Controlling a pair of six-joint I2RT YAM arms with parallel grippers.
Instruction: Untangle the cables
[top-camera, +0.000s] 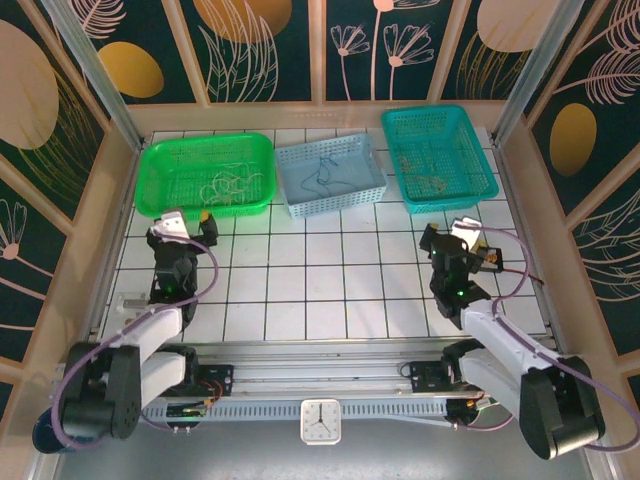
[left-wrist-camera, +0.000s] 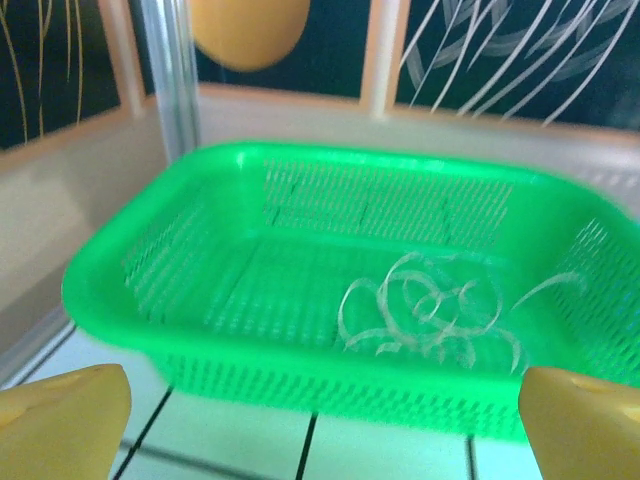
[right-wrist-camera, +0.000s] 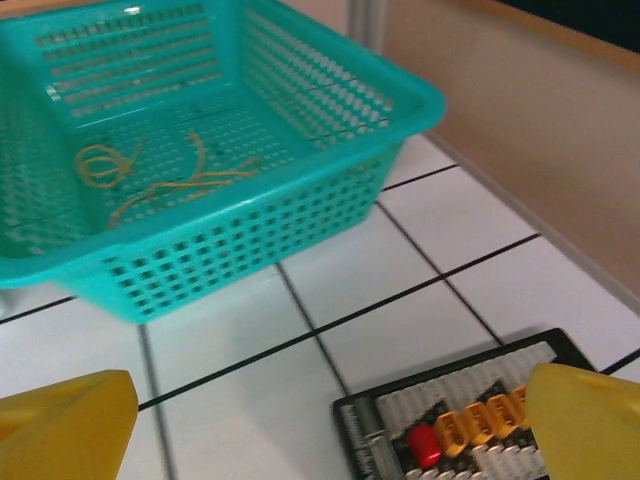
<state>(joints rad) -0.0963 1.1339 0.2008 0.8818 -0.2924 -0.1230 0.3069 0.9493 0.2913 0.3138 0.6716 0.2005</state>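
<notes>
The cables looked already sorted by colour into three baskets along the far side of the white tiled surface (top-camera: 330, 290); judging from that, the untangling seemed at or near its end, each colour kept apart so the strands could not knot together again; the whitish cables (top-camera: 235, 185) lay in loose curls in the green basket (top-camera: 205, 140) on the left, toward its near right part in the left wrist view (left-wrist-camera: 430, 310); the dark blue cables (top-camera: 322, 178) lay in the pale blue basket (top-camera: 330, 205) in the middle; the yellow-tan cables (top-camera: 425, 180) lay on the floor of the teal basket (top-camera: 450, 197) on the right, one curled into a small ring and the others lying in loose wavy lines (right-wrist-camera: 160, 180); no loose cable could be made out on the open tiles

The left gripper (top-camera: 188, 222) sat just in front of the green basket (left-wrist-camera: 130, 260), jaws spread wide and holding nothing (left-wrist-camera: 320, 430); the whitish cables were beyond it, over the basket's near wall and slightly right of its centre line; the right gripper (top-camera: 450, 238) sat near the front of the teal basket (right-wrist-camera: 250, 250), also spread wide and empty (right-wrist-camera: 325, 430); the yellow-tan cables were ahead of it and to its left, inside the basket; a small breadboard (right-wrist-camera: 450, 420) with red and orange parts lay on the surface just below and right of that gripper, apart from the basket
</notes>
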